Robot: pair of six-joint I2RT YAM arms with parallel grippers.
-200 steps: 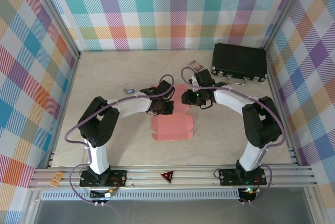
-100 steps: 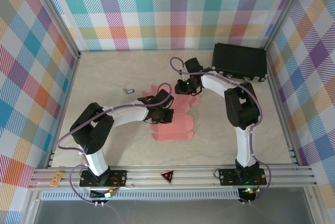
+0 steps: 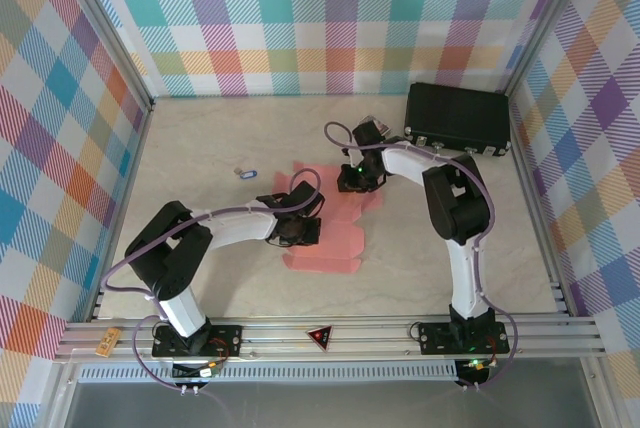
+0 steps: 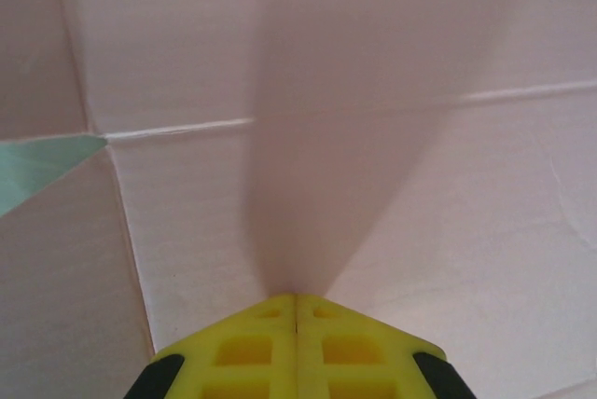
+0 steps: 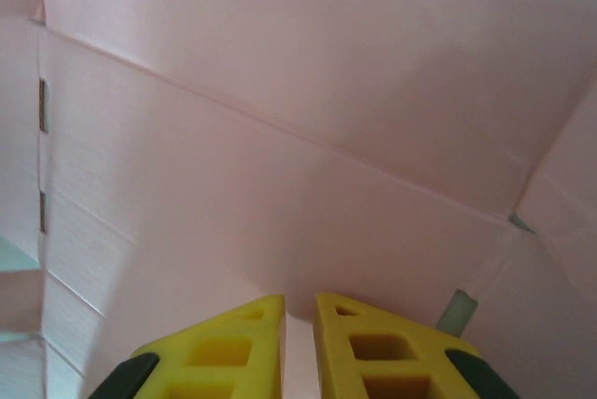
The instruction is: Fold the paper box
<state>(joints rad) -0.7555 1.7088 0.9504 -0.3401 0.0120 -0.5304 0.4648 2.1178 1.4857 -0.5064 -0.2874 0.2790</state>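
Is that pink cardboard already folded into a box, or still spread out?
Spread out, not yet a box: the paper box lies as a mostly flat sheet on the table, flaps out and crease lines showing.

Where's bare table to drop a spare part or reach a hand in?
Free: the far-left corner behind the small blue object; the right side between the right arm and the wall, nearer than the black case; the near strip before the paper box. Crowded: the centre, where the left arm and right arm meet over the box.
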